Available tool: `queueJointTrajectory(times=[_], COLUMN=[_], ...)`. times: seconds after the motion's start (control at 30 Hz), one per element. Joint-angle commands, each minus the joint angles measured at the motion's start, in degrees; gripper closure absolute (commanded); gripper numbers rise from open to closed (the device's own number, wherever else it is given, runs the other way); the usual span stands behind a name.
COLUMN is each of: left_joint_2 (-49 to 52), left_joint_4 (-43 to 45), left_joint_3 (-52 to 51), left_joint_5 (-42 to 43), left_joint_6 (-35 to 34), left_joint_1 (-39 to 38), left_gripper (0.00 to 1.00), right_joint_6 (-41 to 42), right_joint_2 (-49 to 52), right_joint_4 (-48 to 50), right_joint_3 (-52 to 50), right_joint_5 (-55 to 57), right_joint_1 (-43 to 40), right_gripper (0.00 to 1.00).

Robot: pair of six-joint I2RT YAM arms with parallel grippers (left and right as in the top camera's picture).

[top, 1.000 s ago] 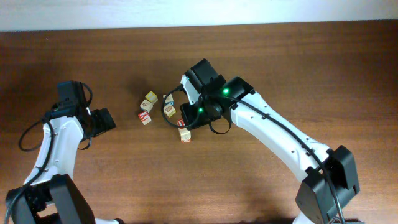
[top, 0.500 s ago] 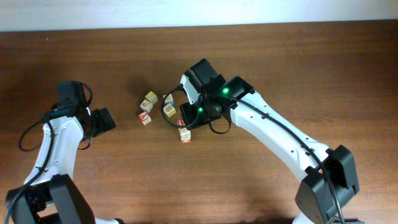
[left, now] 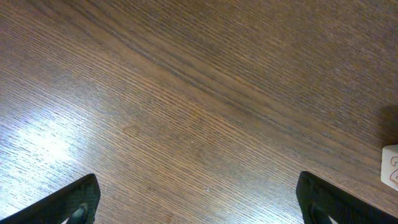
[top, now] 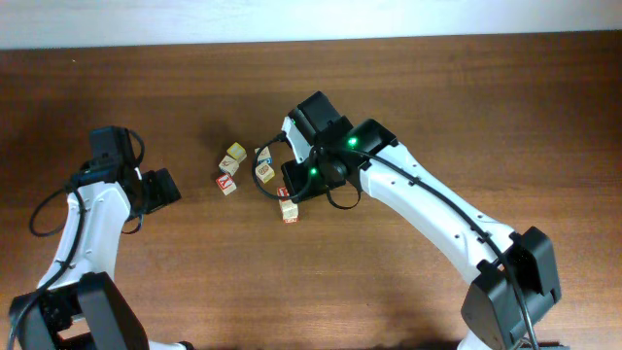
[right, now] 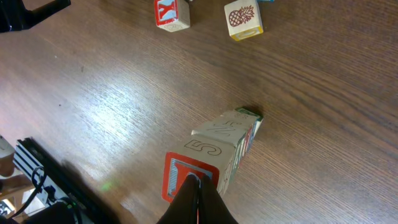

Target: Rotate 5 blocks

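Note:
Several small alphabet blocks lie in a loose group left of the table's middle. My right gripper (top: 291, 191) (right: 196, 186) is shut, its joined tips resting on the top face of the red-framed block (right: 181, 177) (top: 286, 192). That block touches a pale green-edged block (right: 233, 127) (top: 289, 211). Five more blocks (top: 265, 174) (top: 230, 164) lie further left. My left gripper (top: 165, 187) (left: 199, 202) stands open over bare wood, well left of the group, with nothing between its fingers.
A red "Y" cube (top: 226, 185) (right: 172, 12) and a yellow-faced pineapple cube (right: 244, 18) (top: 236, 152) lie at the group's left. A blue-marked cube (top: 263, 156) sits behind. A pale cube's edge (left: 390, 167) shows in the left wrist view at right.

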Motion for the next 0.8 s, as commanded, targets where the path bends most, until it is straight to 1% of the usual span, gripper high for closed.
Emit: queueJointTrajectory(times=[0.0,0.53,0.6,0.67,0.77], left_joint_2=[-1.05,-1.05,-1.05,-1.05,-1.05], left_joint_4=[-0.07,-0.07,-0.07,-0.07,-0.07], left_joint_3=[0.87,0.87,0.87,0.87,0.87], left_joint_5=[-0.81,-0.81,-0.81,-0.81,-0.79], left_joint_6=[0.31,0.31,0.31,0.31,0.31], left_joint_1=[-0.02,-0.02,-0.02,-0.02,-0.02], left_gripper=[0.01,0.01,0.01,0.01,0.01], right_joint_6=[-1.66,-1.86,-2.97,-3.76,-5.97], right_joint_2=[1.11,1.11,1.11,1.11,1.11], right_joint_4=[-0.90,-1.29,-1.81,-3.98,-11.23], right_joint_3=[2.82,3.67,4.24,7.10,15.82], right_joint_5=[0.20,0.00,-0.02,0.02,2.71], right_joint_1=[0.48,0.48,0.48,0.48,0.42], right_gripper=[0.95,0.95,0.95,0.96,0.95])
